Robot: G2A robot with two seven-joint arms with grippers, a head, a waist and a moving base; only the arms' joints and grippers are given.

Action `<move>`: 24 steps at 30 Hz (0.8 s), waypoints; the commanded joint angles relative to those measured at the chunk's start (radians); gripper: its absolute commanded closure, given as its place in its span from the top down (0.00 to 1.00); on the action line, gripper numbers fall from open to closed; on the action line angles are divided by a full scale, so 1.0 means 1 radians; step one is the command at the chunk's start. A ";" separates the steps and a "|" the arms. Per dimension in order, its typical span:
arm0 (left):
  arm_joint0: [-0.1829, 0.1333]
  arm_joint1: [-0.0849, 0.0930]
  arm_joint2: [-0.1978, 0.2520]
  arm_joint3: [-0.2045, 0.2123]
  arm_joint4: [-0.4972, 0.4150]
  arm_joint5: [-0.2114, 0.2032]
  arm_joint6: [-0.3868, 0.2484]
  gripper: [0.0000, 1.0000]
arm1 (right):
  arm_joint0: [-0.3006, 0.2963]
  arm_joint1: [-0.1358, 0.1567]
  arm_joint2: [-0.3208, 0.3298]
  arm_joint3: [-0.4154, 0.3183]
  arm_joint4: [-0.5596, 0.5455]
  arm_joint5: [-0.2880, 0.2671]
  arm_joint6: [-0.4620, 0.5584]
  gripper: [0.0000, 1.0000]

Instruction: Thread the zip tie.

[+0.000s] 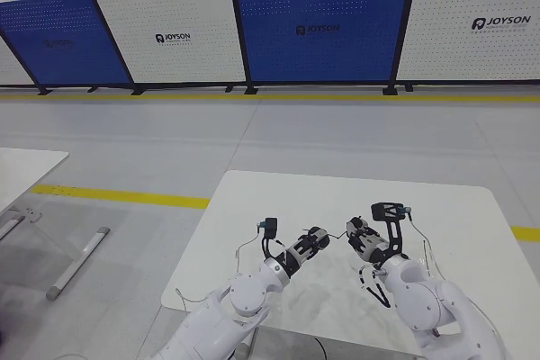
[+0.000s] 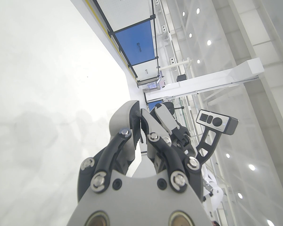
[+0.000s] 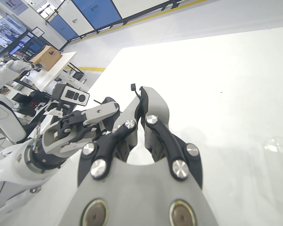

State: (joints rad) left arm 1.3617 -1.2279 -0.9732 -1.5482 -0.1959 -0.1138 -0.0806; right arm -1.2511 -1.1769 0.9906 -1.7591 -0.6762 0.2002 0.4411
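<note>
A thin black zip tie (image 1: 337, 236) spans the small gap between my two grippers above the middle of the white table (image 1: 432, 202). My left gripper (image 1: 319, 238) (image 2: 140, 112) is shut on one end of the strap, whose short tip pokes out behind its fingers. My right gripper (image 1: 354, 232) (image 3: 140, 93) faces it, shut on the strap just below the square head (image 3: 133, 87), which sticks out past the fingertips. In the left wrist view the head end (image 2: 181, 107) shows beyond the right gripper (image 2: 164, 112). Most of the strap is hidden inside the fingers.
The table's near-left edge (image 1: 184, 270) lies close under the left arm. A second white table (image 1: 18, 171) stands to the left with a cardboard box (image 3: 46, 57) on it. A metal bar (image 1: 76, 263) lies on the floor between the tables.
</note>
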 commanded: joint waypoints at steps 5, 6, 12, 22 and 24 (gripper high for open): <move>0.000 0.000 0.000 0.000 0.000 0.000 0.000 0.00 | 0.000 0.000 0.000 0.000 0.000 0.000 0.000 0.00; 0.000 0.000 0.000 0.000 0.000 0.000 0.000 0.00 | 0.000 0.000 0.000 0.000 0.000 0.000 0.000 0.00; 0.001 0.000 -0.001 0.000 0.000 0.001 0.006 0.00 | -0.002 0.000 0.001 0.000 0.001 0.000 -0.004 0.00; 0.007 -0.002 -0.005 0.006 0.021 0.012 -0.005 0.00 | -0.050 0.003 0.053 -0.027 -0.006 -0.028 -0.028 0.00; 0.008 -0.002 -0.005 0.006 0.014 0.013 -0.008 0.00 | -0.051 0.003 0.054 -0.028 -0.008 -0.032 -0.023 0.00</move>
State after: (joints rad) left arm 1.3692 -1.2301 -0.9780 -1.5421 -0.1804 -0.1012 -0.0881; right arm -1.3018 -1.1738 1.0446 -1.7874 -0.6839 0.1689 0.4169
